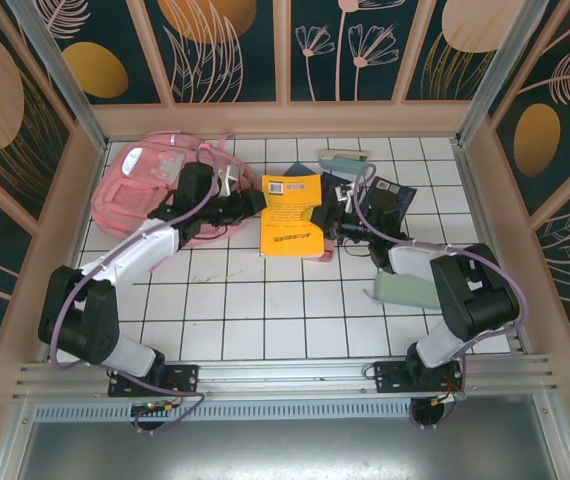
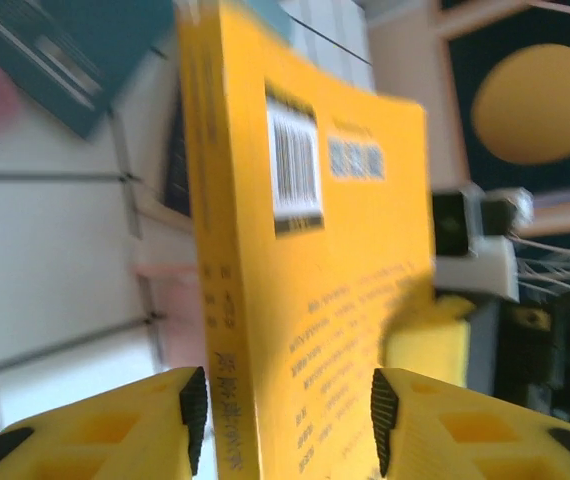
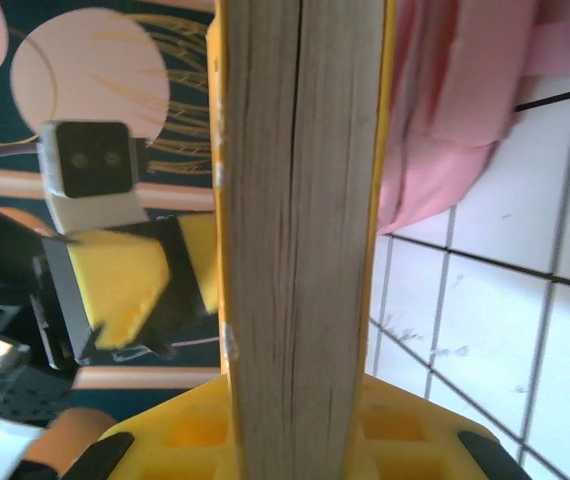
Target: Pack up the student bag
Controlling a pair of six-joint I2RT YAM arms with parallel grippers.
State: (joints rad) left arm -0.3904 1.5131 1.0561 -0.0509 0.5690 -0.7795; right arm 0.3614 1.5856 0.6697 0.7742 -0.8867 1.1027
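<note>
From my overhead feed, the worktop (image 1: pixel 265 330) is a grid of white tiles with dark grout lines. Wooden-framed wall panels (image 1: pixel 225 50) close it in at the back and both sides, dark teal with pale line-drawn flowers, leaves and orange ovals. Aluminium posts (image 1: pixel 60 75) rise at the upper corners, and a grooved aluminium rail (image 1: pixel 285 375) runs along the bottom edge. The light is bright and even.

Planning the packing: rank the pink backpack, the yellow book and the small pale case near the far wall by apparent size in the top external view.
1. pink backpack, clearly largest, though an arm hides part of it.
2. yellow book.
3. pale case, smallest; it lies farthest back, but the gap is wide enough to rank.
</note>
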